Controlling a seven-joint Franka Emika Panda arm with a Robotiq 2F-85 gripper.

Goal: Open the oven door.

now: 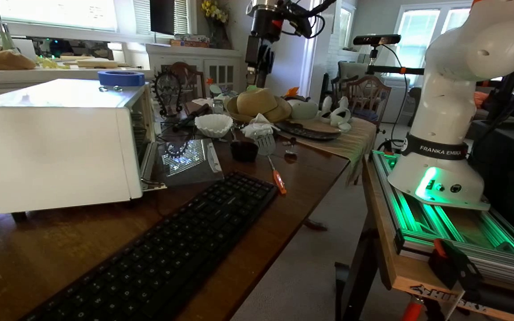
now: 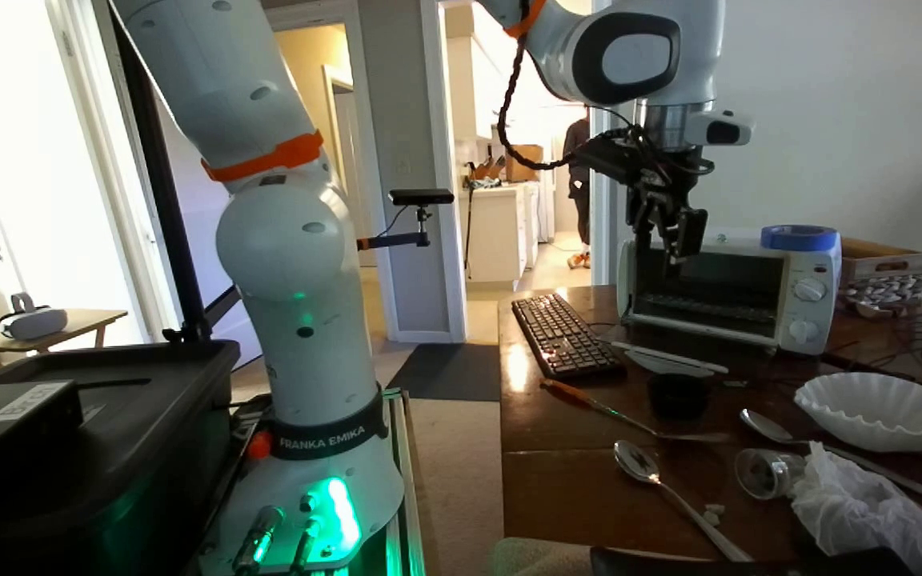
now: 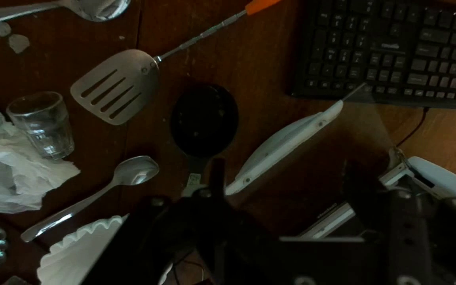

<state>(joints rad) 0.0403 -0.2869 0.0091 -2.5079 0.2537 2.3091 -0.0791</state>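
The white oven (image 1: 51, 151) stands on the wooden table, and it also shows in an exterior view (image 2: 809, 296). Its glass oven door (image 1: 188, 162) is folded down, open, in front of the box, roughly level just above the tabletop. The door also shows in an exterior view (image 2: 665, 364), where the rack inside the oven is visible. In the wrist view the pale handle bar (image 3: 287, 148) of the door lies below, between and beyond the fingers. My gripper (image 3: 283, 170) is open and empty, above the lowered door and apart from it. It shows high up in both exterior views (image 1: 259, 73) (image 2: 665, 240).
A black keyboard (image 1: 172, 240) lies beside the door. A small black pan (image 3: 204, 120), a slotted spatula (image 3: 117, 85), a glass (image 3: 44, 124), spoons (image 3: 135, 172) and a white fluted bowl (image 1: 213, 125) lie in front of the door. Blue tape (image 1: 121, 78) sits on the oven.
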